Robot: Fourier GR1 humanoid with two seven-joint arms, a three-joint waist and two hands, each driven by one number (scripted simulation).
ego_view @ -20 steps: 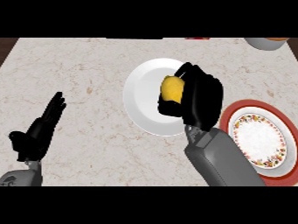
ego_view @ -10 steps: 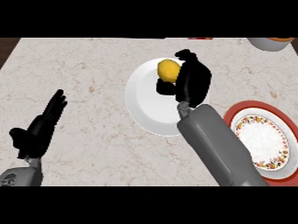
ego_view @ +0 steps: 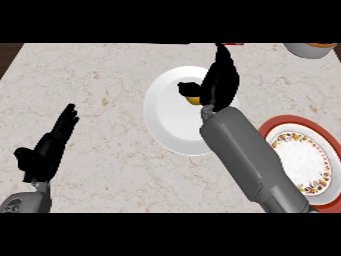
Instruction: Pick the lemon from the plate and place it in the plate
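Over the far part of the white plate (ego_view: 174, 131), as the head view shows it, the right hand (ego_view: 219, 82) hangs with its fingers straightened and thumb spread, letting go of the lemon (ego_view: 193, 99), of which only a small yellow patch shows at the hand's near-left side, low over the plate's surface. Well off to the hand's near right lies the red-rimmed plate (ego_view: 340, 165), partly hidden by the grey forearm. To do this step well, I judge the hand should leave the lemon on the white plate, open fully and draw away without knocking it. Far to the left, the left hand (ego_view: 49, 145) rests open on the worktop (ego_view: 92, 85), fingers straight.
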